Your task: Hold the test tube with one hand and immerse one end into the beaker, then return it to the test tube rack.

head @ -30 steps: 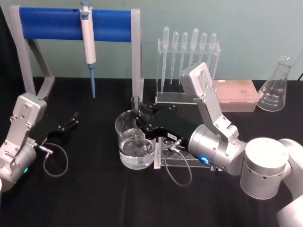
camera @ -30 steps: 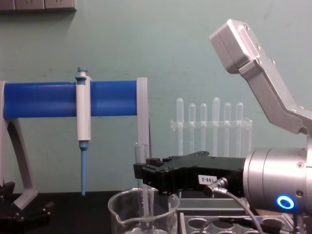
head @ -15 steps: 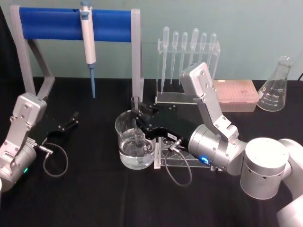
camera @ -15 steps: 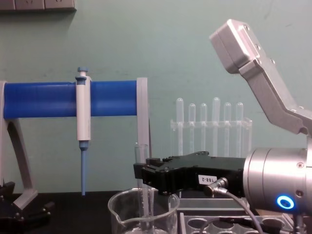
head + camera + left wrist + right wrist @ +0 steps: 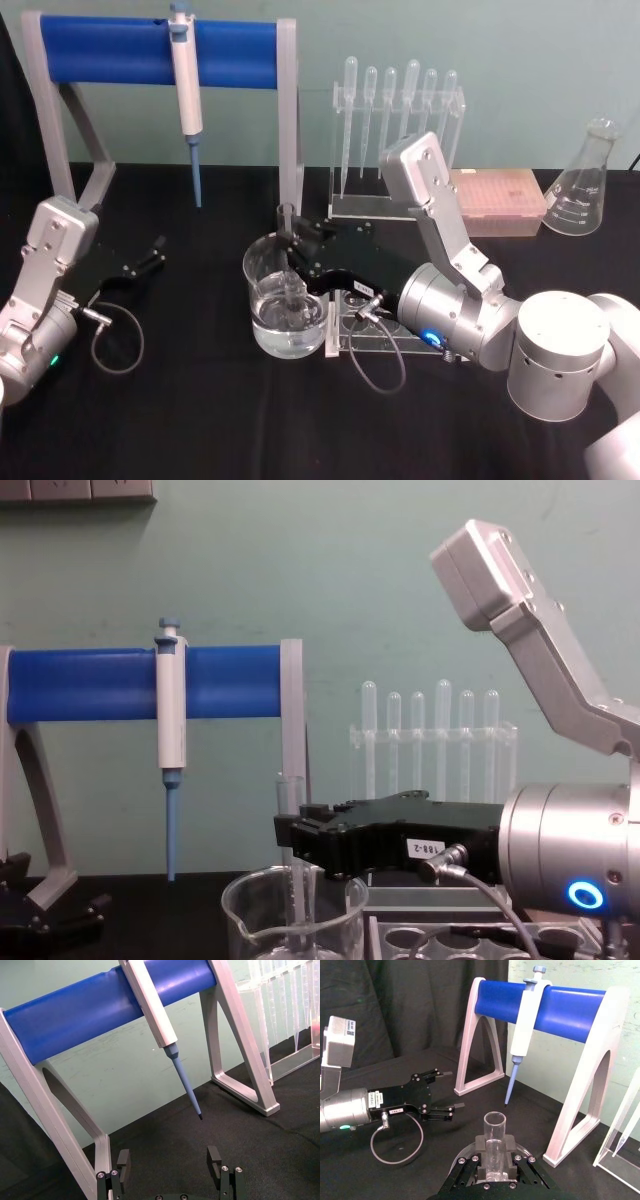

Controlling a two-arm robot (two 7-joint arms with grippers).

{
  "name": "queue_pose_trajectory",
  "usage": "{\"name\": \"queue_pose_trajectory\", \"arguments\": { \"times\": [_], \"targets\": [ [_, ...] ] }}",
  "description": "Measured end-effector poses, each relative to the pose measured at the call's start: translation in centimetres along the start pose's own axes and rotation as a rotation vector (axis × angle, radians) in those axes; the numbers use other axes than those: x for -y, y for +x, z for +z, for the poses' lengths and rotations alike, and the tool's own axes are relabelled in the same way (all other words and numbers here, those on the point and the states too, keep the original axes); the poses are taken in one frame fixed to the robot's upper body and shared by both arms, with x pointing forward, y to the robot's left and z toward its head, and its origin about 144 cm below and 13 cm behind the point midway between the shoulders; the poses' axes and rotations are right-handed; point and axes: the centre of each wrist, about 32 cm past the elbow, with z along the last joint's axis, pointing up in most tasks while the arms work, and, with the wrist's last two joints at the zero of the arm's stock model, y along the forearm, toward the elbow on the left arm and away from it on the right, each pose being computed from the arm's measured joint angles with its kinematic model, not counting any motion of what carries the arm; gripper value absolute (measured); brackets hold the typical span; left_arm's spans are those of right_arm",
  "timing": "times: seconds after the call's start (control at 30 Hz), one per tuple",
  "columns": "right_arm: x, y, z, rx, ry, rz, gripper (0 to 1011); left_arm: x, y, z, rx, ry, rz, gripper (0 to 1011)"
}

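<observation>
The test tube [image 5: 287, 216] stands upright over the beaker [image 5: 258, 268], its lower end down in the water. My right gripper [image 5: 294, 240] is shut on the test tube's upper part, just below the open rim [image 5: 495, 1121]. From the side, the test tube [image 5: 288, 792] rises above the black right gripper [image 5: 291, 844] and passes down inside the beaker [image 5: 248, 922]. My left gripper [image 5: 150, 256] rests parked on the table at the left, open, its fingers [image 5: 214, 1156] apart with nothing between them.
A grey stand with a blue bar [image 5: 120, 48] holds a white-and-blue pipette [image 5: 186, 90] at the back left. A rack of plastic pipettes [image 5: 400, 120], a pink tip box [image 5: 497, 200] and a flask [image 5: 585, 190] line the back. A clear tube rack [image 5: 372, 332] lies under my right wrist.
</observation>
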Motion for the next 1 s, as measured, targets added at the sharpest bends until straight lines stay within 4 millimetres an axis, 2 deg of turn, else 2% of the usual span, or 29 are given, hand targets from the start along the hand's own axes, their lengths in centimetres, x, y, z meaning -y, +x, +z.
{"name": "queue_pose_trajectory", "arguments": {
  "times": [1.0],
  "targets": [
    [0.00, 0.00, 0.00, 0.000, 0.000, 0.000, 222, 0.00, 0.00, 0.00, 0.000, 0.000, 0.000, 1000]
  ]
}}
